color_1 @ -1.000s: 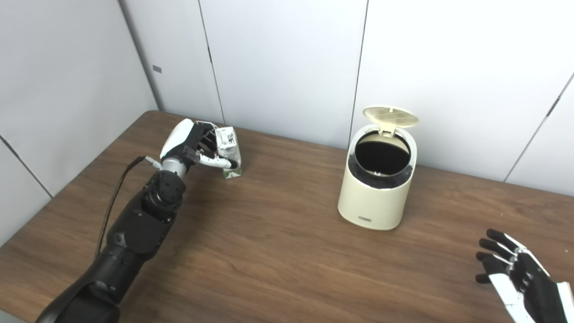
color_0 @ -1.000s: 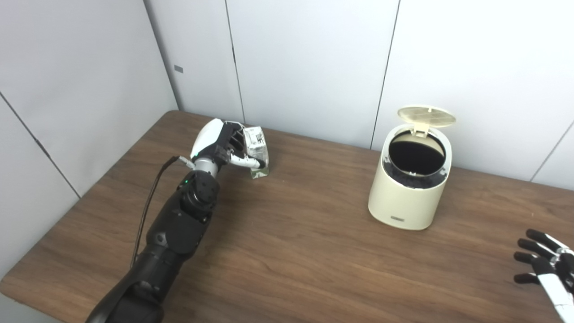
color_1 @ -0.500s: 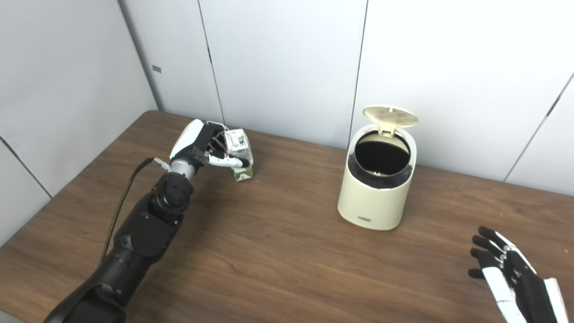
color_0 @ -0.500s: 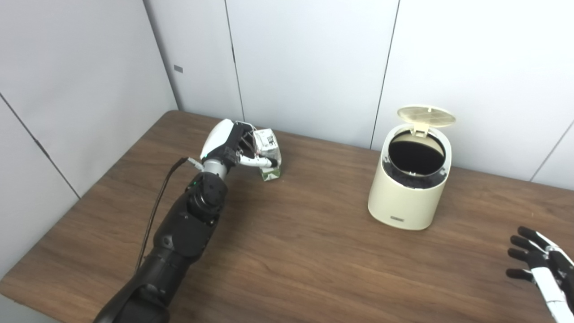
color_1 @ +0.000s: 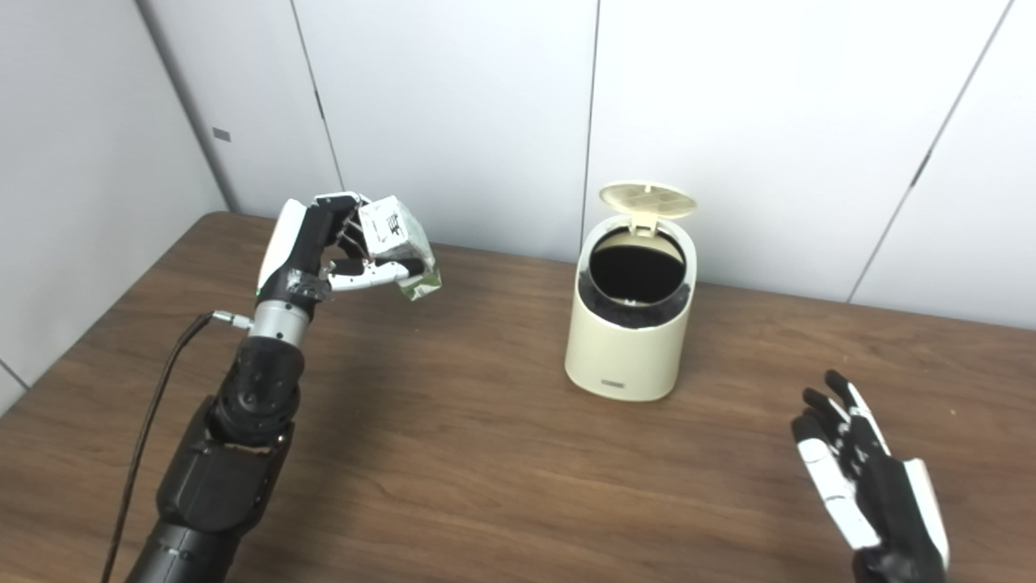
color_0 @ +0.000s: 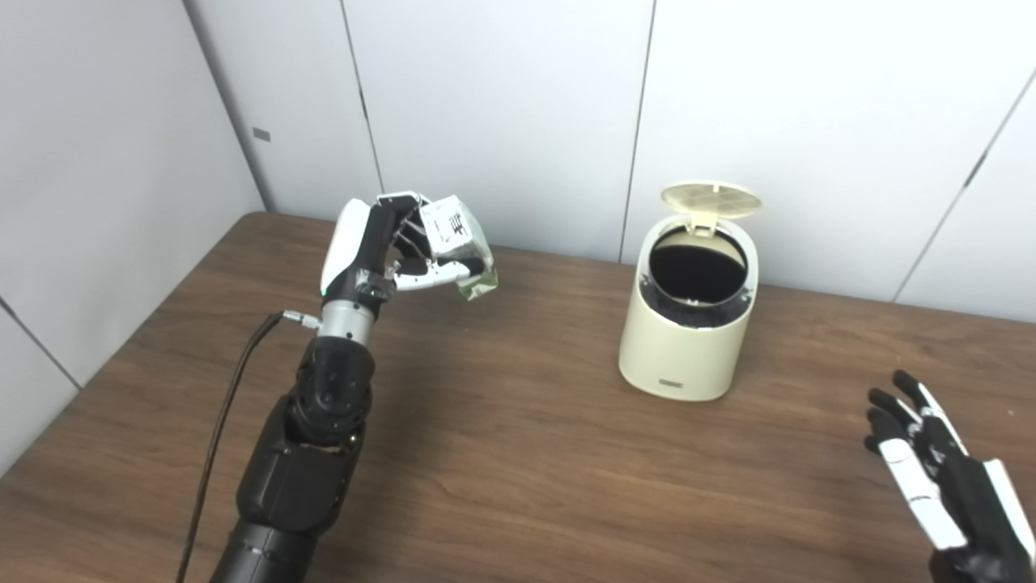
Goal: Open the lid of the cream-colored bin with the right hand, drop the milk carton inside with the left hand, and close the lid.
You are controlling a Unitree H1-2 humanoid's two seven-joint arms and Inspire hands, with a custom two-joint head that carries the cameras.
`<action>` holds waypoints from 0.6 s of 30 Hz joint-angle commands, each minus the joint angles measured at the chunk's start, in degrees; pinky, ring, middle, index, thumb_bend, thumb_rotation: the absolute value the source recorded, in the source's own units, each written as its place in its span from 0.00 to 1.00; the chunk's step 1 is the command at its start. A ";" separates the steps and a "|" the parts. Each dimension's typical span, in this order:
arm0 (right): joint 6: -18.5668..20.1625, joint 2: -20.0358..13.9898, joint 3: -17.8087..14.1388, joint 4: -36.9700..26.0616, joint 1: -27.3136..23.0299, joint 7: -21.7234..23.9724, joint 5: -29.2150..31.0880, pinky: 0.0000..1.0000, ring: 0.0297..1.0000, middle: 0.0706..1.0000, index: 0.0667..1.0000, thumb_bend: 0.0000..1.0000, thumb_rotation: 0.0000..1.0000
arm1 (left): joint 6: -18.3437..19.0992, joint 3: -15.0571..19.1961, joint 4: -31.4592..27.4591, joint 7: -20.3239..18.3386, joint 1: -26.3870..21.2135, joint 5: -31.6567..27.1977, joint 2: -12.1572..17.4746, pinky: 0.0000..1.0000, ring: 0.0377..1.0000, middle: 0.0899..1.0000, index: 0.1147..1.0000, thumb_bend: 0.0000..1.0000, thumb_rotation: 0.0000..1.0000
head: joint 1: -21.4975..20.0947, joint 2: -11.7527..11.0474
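The cream-colored bin stands on the brown table right of centre, its round lid flipped up at the back and its dark inside showing. My left hand is shut on the white and green milk carton and holds it tilted in the air above the table, well left of the bin. My right hand is open and empty, low at the table's front right, apart from the bin.
Grey wall panels run close behind the table and along its left side. A black cable hangs beside my left forearm. Bare tabletop lies between my two hands in front of the bin.
My left hand has lifted the carton off the table and carried it a little toward the bin. The right hand stays low and open. The camera has panned, shifting the whole scene leftward.
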 commanded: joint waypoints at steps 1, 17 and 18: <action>-3.38 0.31 0.24 0.33 -1.38 -1.07 -1.19 0.80 0.87 0.87 0.93 0.41 0.75 | -2.01 0.27 -4.00 0.71 -2.51 0.29 0.80 0.34 0.39 0.46 0.42 0.47 0.00 | -0.95 -0.05; -6.57 4.17 3.12 4.56 -1.00 -3.43 -4.85 0.79 0.87 0.87 0.92 0.54 0.78 | -7.47 -7.25 -10.76 -1.74 -5.31 3.42 -4.29 0.30 0.42 0.49 0.43 0.47 0.00 | -13.93 -1.08; -6.52 4.15 3.53 4.55 -1.00 -3.47 -5.54 0.78 0.87 0.87 0.93 0.52 0.78 | -7.78 -7.60 -10.66 -1.80 -5.67 3.51 -4.73 0.30 0.42 0.49 0.43 0.47 0.00 | -14.59 -1.19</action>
